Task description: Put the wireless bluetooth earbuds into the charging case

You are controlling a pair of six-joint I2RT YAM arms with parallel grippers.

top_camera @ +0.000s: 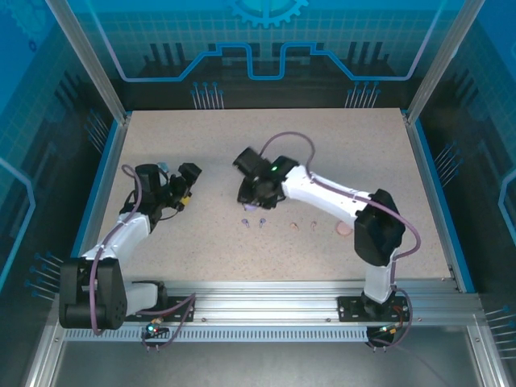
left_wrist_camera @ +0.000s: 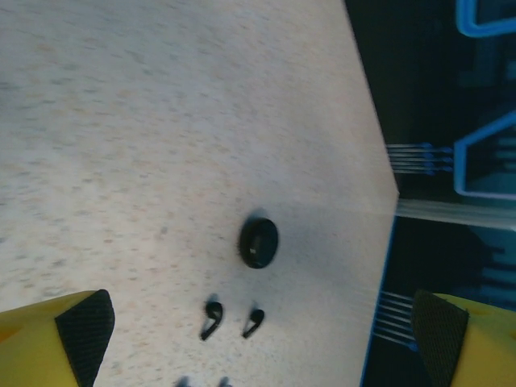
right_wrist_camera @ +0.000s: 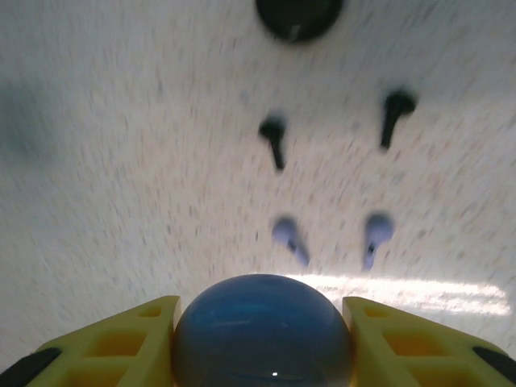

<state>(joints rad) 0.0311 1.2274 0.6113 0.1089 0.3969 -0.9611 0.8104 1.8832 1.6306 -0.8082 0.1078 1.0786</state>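
- I am holding the lilac case [right_wrist_camera: 262, 334] in my right gripper [top_camera: 252, 193], with the yellow fingers [right_wrist_camera: 121, 343] pressing against both flanks of its dome. It is raised off the table.
- I am treating this case as a rigid, glossy, light shell that is likely to slip on its curved sides. I am therefore gripping across its widest part, with moderate force only.
- The lilac earbuds [right_wrist_camera: 290, 238] are lying just beyond the case, side by side but apart, with their stems pointing towards me.
- I am judging each earbud to be tiny, hard and very light, so it could skid or flick away under a pad. The best hold looks to be across the bulbous head, not the thin stem.
- The black earbuds [right_wrist_camera: 274, 137] are lying farther out, and the black case [right_wrist_camera: 298, 16] is sitting beyond them.
- My left gripper [top_camera: 184, 184] is hanging with its jaws spread wide and nothing between them, looking down on the black pair.
- The pale pink earbuds [top_camera: 296, 226] and the pink case [top_camera: 343, 230] are lying off to the right of the row.
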